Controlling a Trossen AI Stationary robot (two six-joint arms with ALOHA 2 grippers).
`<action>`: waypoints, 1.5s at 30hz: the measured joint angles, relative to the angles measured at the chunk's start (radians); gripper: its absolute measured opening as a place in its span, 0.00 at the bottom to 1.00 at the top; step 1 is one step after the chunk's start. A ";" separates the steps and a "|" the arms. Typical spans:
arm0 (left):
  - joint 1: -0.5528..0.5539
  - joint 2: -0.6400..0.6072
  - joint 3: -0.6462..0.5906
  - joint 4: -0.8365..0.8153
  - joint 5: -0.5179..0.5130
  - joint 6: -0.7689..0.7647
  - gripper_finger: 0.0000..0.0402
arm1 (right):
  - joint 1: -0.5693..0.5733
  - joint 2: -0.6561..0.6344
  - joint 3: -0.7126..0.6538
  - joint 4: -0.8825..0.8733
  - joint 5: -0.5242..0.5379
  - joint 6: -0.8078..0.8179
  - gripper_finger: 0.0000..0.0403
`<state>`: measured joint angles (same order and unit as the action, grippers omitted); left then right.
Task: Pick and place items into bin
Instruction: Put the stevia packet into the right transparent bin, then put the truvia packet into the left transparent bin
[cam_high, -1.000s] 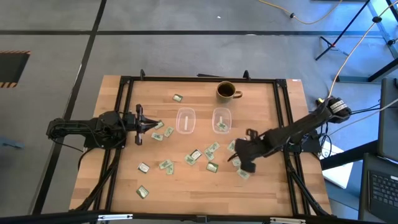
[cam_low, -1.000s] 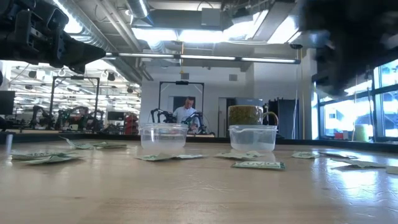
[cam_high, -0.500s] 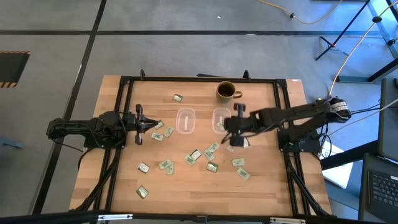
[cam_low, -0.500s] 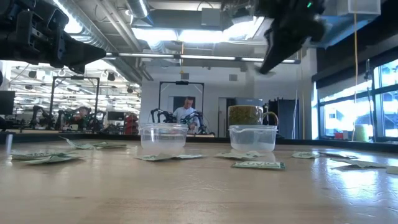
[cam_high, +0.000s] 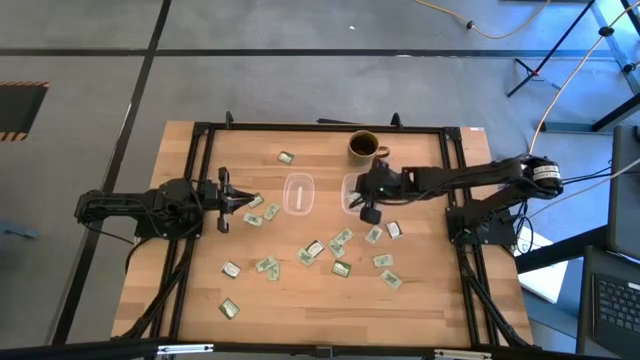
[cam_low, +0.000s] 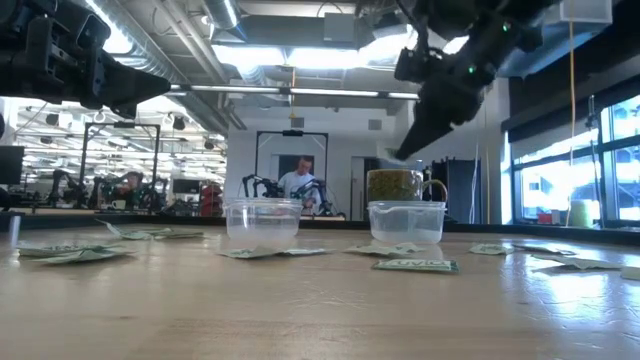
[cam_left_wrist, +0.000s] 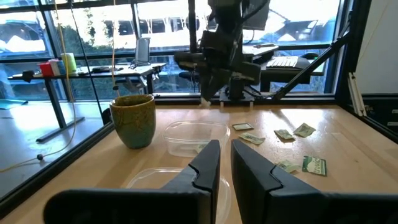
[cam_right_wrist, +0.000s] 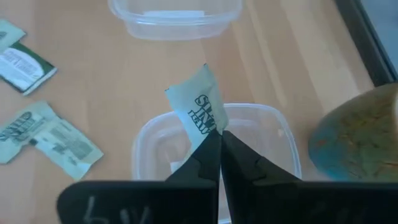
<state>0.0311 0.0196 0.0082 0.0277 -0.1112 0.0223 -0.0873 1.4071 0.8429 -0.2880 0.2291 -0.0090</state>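
A small pale green and white packet (cam_right_wrist: 200, 107) is pinched at its lower corner between the right gripper's (cam_right_wrist: 219, 144) closed fingertips, hanging over the clear plastic bin (cam_right_wrist: 281, 149) beside the brown mug (cam_right_wrist: 360, 134).

Wooden table (cam_high: 420, 290), matt grain; clear plastic bins (cam_right_wrist: 217, 146); glossy glazed mug (cam_left_wrist: 133, 119); printed paper packets (cam_right_wrist: 200, 107).

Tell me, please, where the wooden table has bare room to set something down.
Bare wood lies along the wooden table top's far edge, left of the brown mug, and along the near edge beyond the last pale green packets. It is crowded mid-table, around the two clear plastic bins, where the right gripper holds a packet.
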 joint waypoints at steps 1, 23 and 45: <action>0.000 0.000 0.000 0.000 0.000 0.000 0.08 | -0.003 0.000 -0.018 0.026 -0.001 0.001 0.03; 0.000 0.000 0.000 0.000 0.000 -0.027 0.08 | -0.014 0.000 -0.229 0.293 -0.003 0.060 0.14; 0.000 0.181 0.063 0.010 -0.249 -0.166 0.08 | -0.014 -0.287 -0.177 -0.028 -0.006 0.138 0.21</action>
<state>0.0311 0.2008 0.0716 0.0379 -0.3605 -0.1440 -0.1009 1.1199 0.6655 -0.3158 0.2234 0.1292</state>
